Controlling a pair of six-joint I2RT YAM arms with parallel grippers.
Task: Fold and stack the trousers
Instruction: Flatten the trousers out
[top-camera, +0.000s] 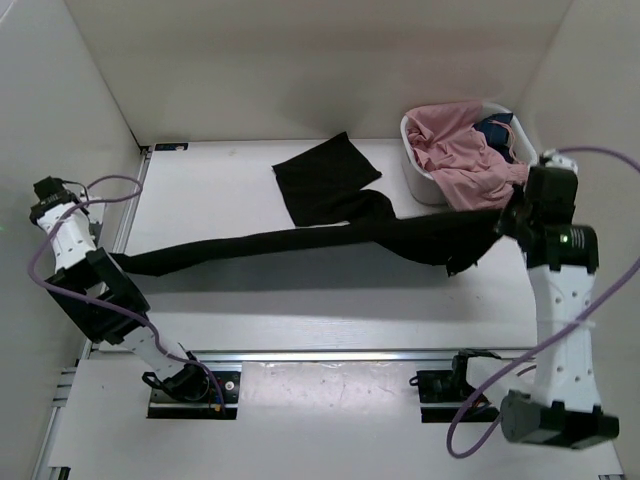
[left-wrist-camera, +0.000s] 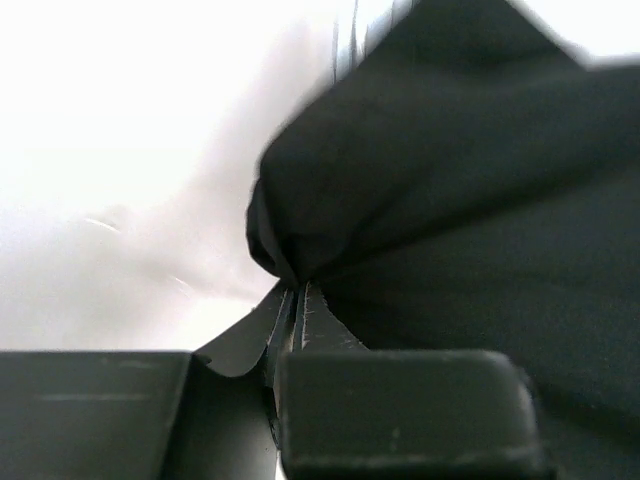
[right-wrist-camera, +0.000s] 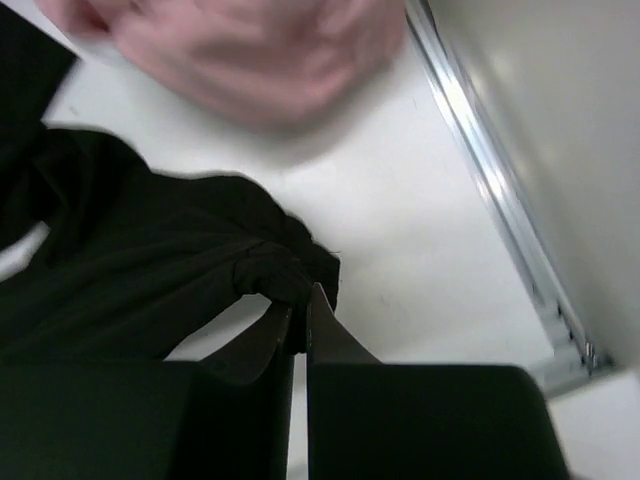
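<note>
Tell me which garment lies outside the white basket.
The black trousers, spread across the table; the pink garment and dark blue garment sit in the basket.

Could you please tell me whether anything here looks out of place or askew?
Yes: the pink garment spills over the white basket's near rim, and one trousers leg lies angled away toward the far wall, not alongside the stretched leg.

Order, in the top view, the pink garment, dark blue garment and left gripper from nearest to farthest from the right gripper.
1. pink garment, just beyond the right gripper.
2. dark blue garment, farther back.
3. left gripper, far left.
</note>
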